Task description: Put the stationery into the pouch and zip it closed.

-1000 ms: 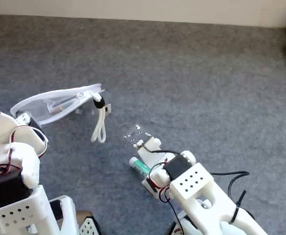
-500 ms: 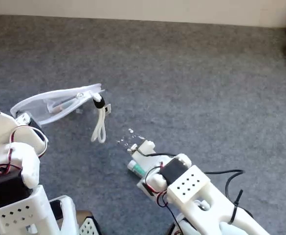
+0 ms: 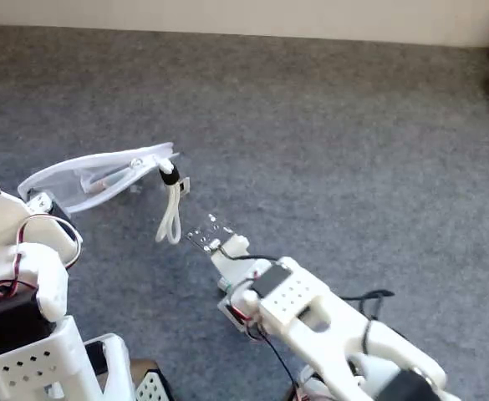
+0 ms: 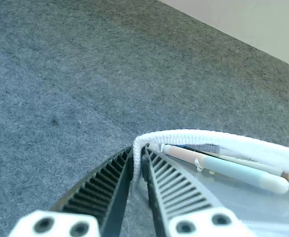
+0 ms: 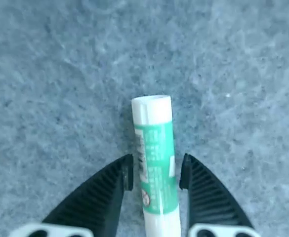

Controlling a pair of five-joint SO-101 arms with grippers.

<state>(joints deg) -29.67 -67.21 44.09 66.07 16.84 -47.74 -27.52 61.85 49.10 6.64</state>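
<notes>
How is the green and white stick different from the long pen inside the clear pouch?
The stick is short, fat, green and white; the pen is long, thin and pale blue-green with a cream tip. The stick is outside the pouch, between the fingers of the right hand; the pen lies inside it. Both are round tubes.

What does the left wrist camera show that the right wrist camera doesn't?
The left wrist view has the left tool pinching the white zip edge of a clear plastic pouch, with pastel pens lying inside. The right wrist view has the right tool with a green-and-white glue stick lying between its open black fingers. Both look down on grey carpet.
</notes>
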